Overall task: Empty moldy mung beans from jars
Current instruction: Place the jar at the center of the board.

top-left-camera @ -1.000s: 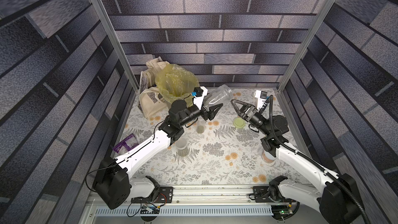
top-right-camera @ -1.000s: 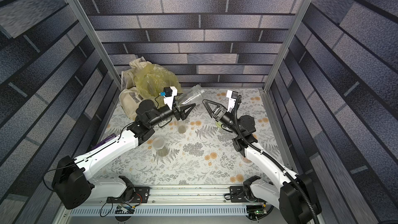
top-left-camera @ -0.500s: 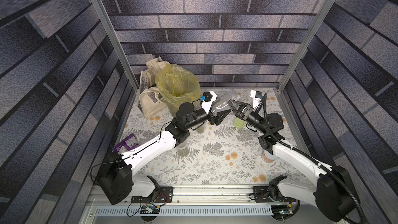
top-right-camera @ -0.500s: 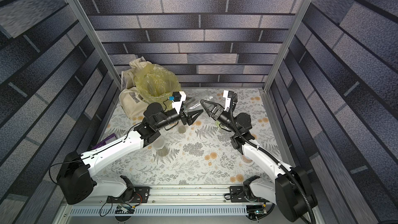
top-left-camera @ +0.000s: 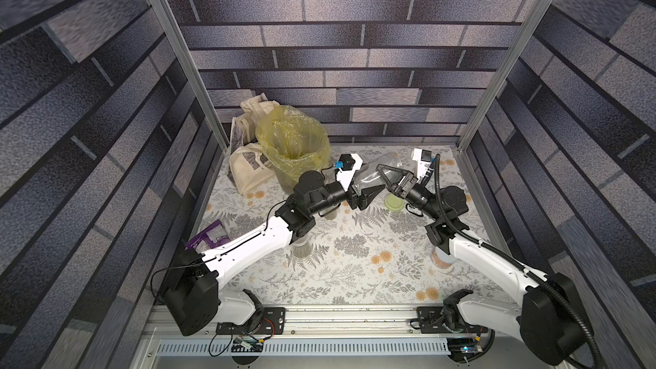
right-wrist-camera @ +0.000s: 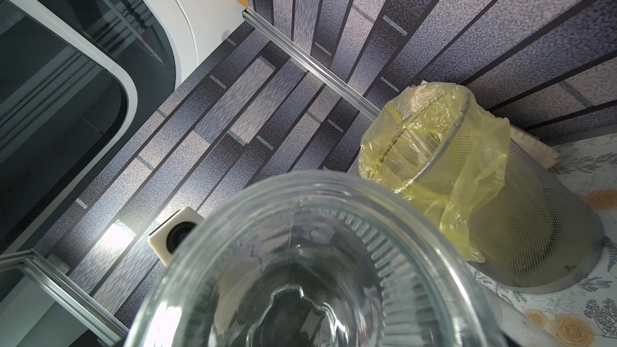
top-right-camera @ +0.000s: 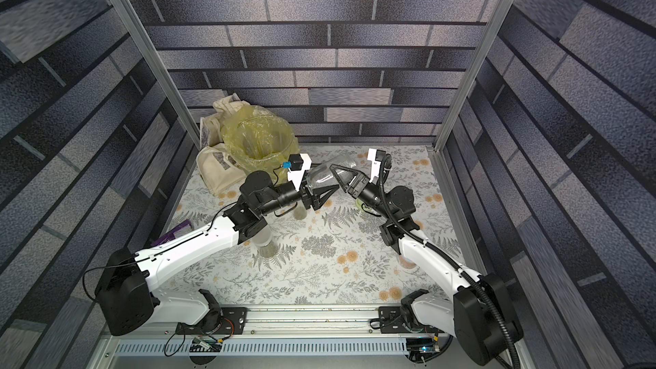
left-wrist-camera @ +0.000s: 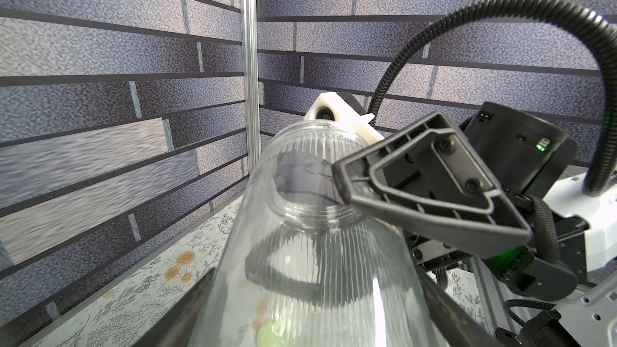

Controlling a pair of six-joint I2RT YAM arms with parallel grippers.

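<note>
The empty clear jar [top-left-camera: 369,173], clamped in the jaws of the left gripper [top-left-camera: 374,181], runs lengthwise toward the right gripper [top-left-camera: 383,177], whose jaws straddle its far end, grip unclear.

The jar [left-wrist-camera: 317,262] is clear and glossy, finely ribbed along its wall. The bin [right-wrist-camera: 541,228] is matt grey metal mesh, lined with a thin, crinkled, see-through yellow plastic bag [right-wrist-camera: 480,161]. The tote [top-left-camera: 248,175] is pale, soft cloth. The post [left-wrist-camera: 249,61] is brushed metal.
</note>
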